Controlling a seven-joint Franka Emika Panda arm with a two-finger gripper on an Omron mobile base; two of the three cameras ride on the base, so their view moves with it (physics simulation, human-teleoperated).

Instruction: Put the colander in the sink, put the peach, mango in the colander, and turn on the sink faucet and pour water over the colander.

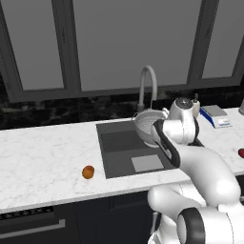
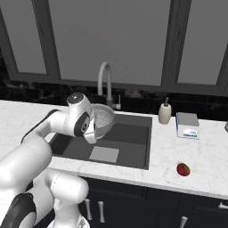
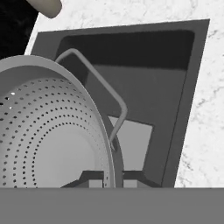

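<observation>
Now the gripper (image 3: 108, 181) is pinching the colander's (image 3: 48, 135) rim, holding it tilted above the sink (image 3: 175, 87), beside the faucet (image 1: 147, 86).

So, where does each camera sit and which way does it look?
Left base view: behind the arm on its left, looking forward and down at the sink, faucet and peach; arm at lower right.
Right base view: behind on its right, same sink; mango on the counter; arm at lower left.
Hand view: on the hand, looking along the gripper, shut on the colander rim over the sink.
Both base views share sink, faucet and colander.
</observation>
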